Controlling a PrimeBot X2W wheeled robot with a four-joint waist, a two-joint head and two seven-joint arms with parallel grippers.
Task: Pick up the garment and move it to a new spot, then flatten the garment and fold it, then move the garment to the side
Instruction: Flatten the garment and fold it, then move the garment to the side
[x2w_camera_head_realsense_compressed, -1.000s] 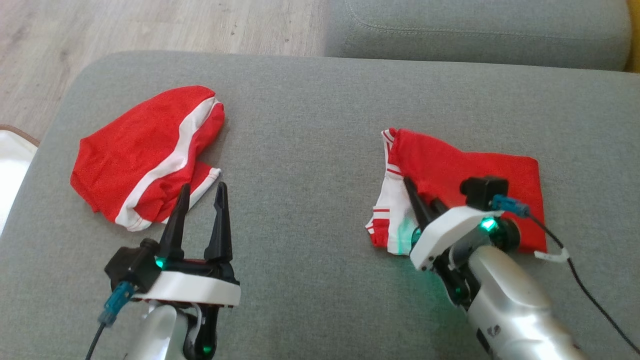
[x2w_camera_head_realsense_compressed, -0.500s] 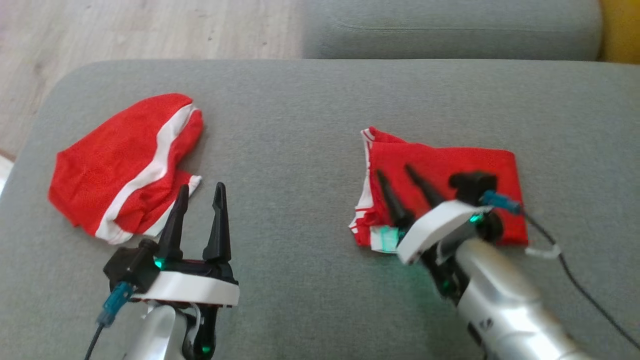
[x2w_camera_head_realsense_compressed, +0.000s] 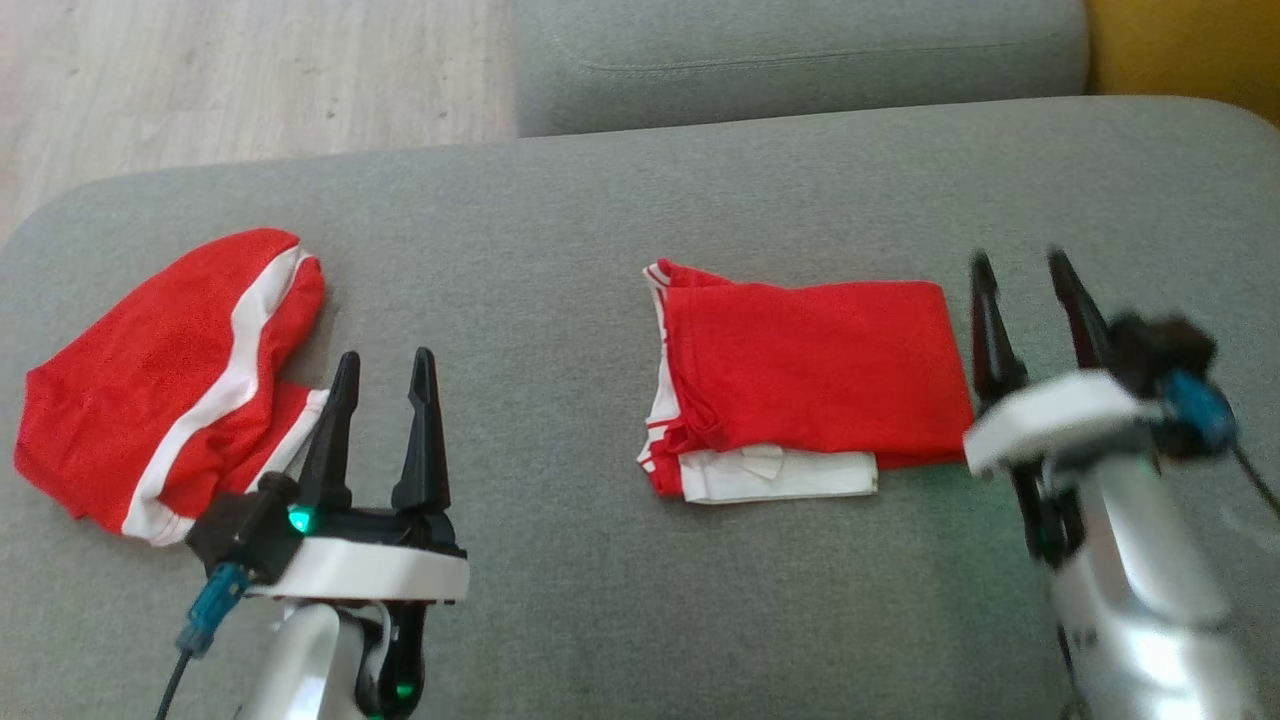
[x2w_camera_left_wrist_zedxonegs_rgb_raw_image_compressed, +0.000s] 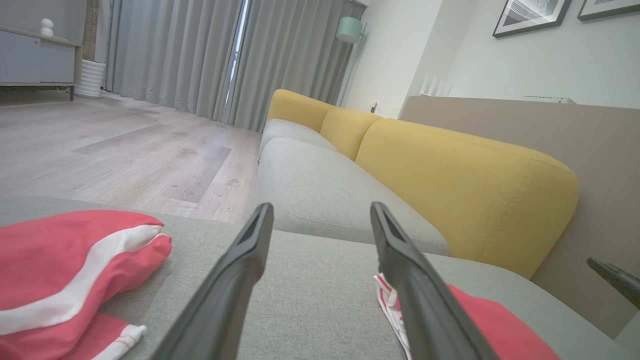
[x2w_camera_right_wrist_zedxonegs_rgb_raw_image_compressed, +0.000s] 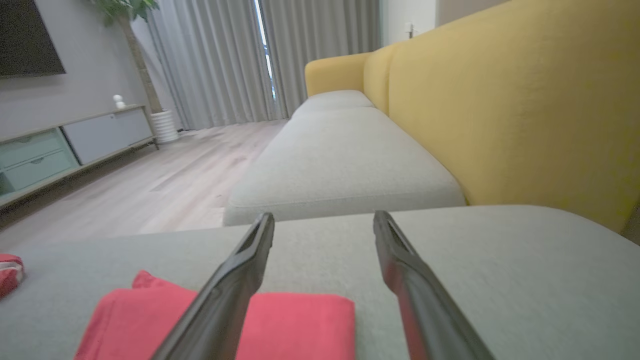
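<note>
Close to the robot, the left gripper (x2w_camera_head_realsense_compressed: 386, 358) has its fingers apart and holds nothing. The right gripper (x2w_camera_head_realsense_compressed: 1018, 262) is apart too, just beside the folded garment (x2w_camera_head_realsense_compressed: 810, 365), which lies flat in the middle of the grey cushion (x2w_camera_head_realsense_compressed: 560, 250). To move it aside, I think the gripper should pinch all the layers together, so the fold stays neat.

The big grey fabric sofa cushion (x2w_camera_head_realsense_compressed: 600, 200) is the anchor here. A second grey seat cushion (x2w_camera_head_realsense_compressed: 800, 60) sits just past its far edge, and there's pale wood plank floor (x2w_camera_head_realsense_compressed: 250, 80) off its far left corner. Mustard-yellow padded backrests (x2w_camera_left_wrist_zedxonegs_rgb_raw_image_compressed: 450, 170) run along its right side. Long grey curtains (x2w_camera_left_wrist_zedxonegs_rgb_raw_image_compressed: 200, 50) hang well beyond it, across the floor. On its left end lies a crumpled red cloth with a white stripe (x2w_camera_head_realsense_compressed: 170, 370).
</note>
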